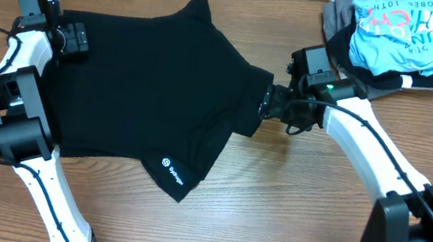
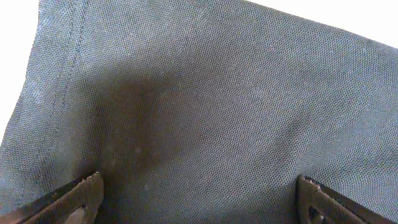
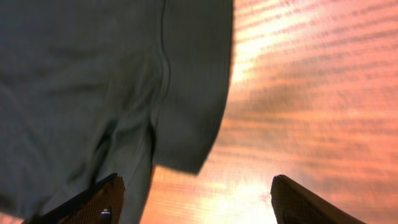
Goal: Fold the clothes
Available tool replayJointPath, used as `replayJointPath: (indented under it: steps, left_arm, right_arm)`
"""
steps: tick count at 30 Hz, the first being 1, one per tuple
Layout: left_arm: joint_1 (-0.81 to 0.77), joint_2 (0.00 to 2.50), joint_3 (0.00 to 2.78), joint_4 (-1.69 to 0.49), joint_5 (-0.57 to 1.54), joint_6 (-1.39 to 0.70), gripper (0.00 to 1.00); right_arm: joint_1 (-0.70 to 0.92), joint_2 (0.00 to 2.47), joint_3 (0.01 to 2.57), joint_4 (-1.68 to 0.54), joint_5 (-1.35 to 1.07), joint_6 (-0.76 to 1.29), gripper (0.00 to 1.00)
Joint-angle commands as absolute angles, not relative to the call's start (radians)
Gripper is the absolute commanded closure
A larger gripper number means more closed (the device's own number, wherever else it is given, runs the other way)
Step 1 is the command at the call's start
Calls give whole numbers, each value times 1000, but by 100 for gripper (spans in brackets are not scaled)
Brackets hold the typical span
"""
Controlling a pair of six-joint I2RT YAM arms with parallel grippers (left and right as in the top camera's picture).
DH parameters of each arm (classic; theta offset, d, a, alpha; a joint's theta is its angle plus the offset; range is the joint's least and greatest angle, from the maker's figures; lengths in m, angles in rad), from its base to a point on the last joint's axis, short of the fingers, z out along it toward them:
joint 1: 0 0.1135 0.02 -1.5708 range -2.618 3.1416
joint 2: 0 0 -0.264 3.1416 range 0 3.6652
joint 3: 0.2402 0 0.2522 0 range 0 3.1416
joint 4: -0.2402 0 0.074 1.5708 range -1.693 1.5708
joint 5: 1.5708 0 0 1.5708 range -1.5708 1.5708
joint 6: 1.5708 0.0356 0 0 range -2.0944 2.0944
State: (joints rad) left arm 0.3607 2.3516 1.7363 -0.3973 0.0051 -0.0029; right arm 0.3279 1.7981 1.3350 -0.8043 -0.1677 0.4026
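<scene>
Where the wooden table (image 1: 288, 216) is left bare, its grain is seen. The left and middle are covered by the black garment (image 1: 153, 87), laid flat, one sleeve reaching right. At the far right a light-blue shirt (image 1: 398, 36) is bundled on a grey garment (image 1: 333, 14). The left gripper (image 1: 75, 39) is held over the garment's far left edge, fingers spread wide, nothing pinched. The right gripper (image 1: 268, 103) is set at the sleeve end, jaws parted. A white logo (image 1: 166, 163) is noted by the near hem.
</scene>
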Motion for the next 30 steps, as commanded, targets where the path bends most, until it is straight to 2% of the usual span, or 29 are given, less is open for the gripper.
replayJointPath:
  steps: [1,10,18,24,30]
  left_arm:
    - [364,2438,1674,-496,-47,-23,0]
    - [342,2362,1934,-818,26,-23,0]
    - [327,2305,2252,-1156,143,-23,0]
    - [319,2257,2387,-1209,136,-24,0]
    - [313,2193,2402,-1212,163,-27,0]
  right_arm:
    - [328,1843,1348,-773,-162,385,22]
    - [382,1845,1348,-759,-181,384,25]
    - [457,1910,1348,-616,-180,284,27]
    - [461,2012,1348,-543,-193,222,27]
    - [458,2057,1348,-534,-191,205,26]
